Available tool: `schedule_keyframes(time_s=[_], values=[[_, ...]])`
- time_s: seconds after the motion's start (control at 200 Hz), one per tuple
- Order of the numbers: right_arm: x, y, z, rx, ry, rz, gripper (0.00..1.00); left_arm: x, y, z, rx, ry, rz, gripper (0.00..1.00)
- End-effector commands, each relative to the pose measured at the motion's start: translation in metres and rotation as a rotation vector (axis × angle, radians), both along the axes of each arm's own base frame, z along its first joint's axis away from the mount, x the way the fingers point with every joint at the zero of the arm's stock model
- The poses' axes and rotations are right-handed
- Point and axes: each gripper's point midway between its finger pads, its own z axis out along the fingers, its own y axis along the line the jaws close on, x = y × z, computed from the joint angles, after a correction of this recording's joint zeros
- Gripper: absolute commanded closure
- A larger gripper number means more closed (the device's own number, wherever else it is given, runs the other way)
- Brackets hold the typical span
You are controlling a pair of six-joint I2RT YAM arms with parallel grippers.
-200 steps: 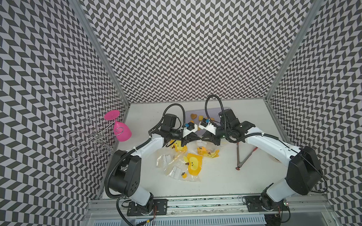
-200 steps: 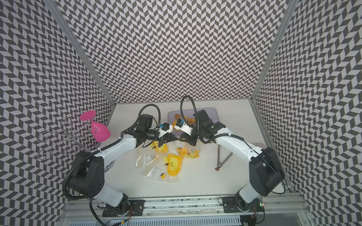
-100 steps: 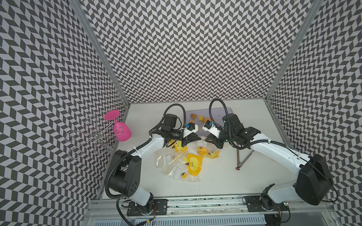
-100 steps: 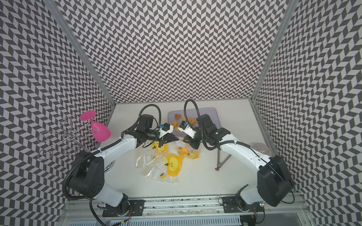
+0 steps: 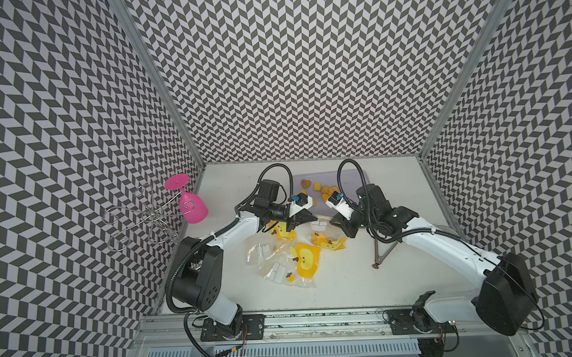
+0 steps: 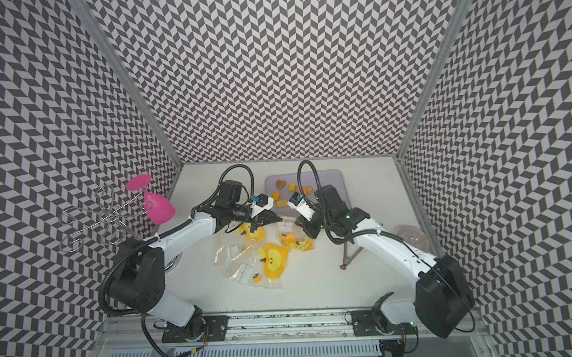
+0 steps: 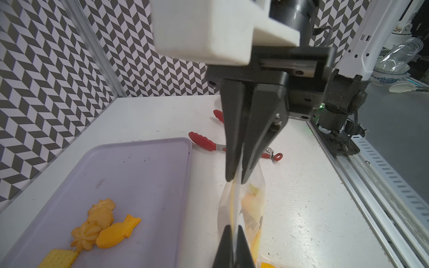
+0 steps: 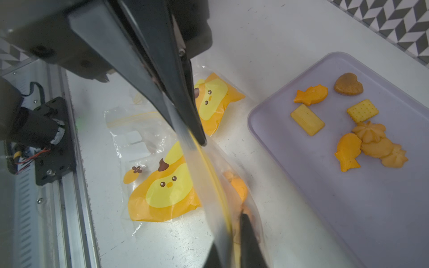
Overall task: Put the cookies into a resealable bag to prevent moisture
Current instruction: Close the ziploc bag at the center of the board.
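Observation:
A clear resealable bag (image 8: 222,176) hangs by its top edge between my two grippers, in front of the lilac tray (image 5: 350,180). An orange cookie (image 8: 239,188) shows inside the bag. My left gripper (image 7: 234,228) is shut on one end of the bag's yellow zip strip. At the other end my right gripper (image 8: 232,234) has its jaws slightly apart, with the strip between them. Several cookies (image 8: 369,139) lie on the tray: fish, heart, squares and flower rounds. Both top views show the two grippers, left (image 5: 312,217) and right (image 6: 297,221), tip to tip.
Loose bags with yellow chick prints (image 5: 305,258) lie in front of the grippers. Red-tipped tongs (image 5: 383,251) rest on the table by the right arm. A pink glass (image 5: 192,205) hangs on a wire rack (image 5: 142,220) at the left wall.
My right gripper has slid to the right along the bag's top edge, away from the left gripper, and its jaws have parted a little. The left gripper has stayed put.

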Motion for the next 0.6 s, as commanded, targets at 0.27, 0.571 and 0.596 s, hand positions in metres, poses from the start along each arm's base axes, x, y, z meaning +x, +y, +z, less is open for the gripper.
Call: schedule_keyframes(time_s=[0.27,0.571,0.596], values=[[0.005,-0.028,0.002,-0.033,-0.029,-0.156,0.92,0.006,0.003,0.014,-0.022,-0.040,-0.001,1.00],[0.001,-0.043,-0.006,-0.082,-0.017,-0.208,1.00,0.009,0.005,0.011,-0.013,-0.040,0.015,1.00],[0.001,-0.044,-0.008,-0.091,-0.013,-0.213,0.99,0.009,0.005,0.011,-0.013,-0.042,0.015,1.00]])
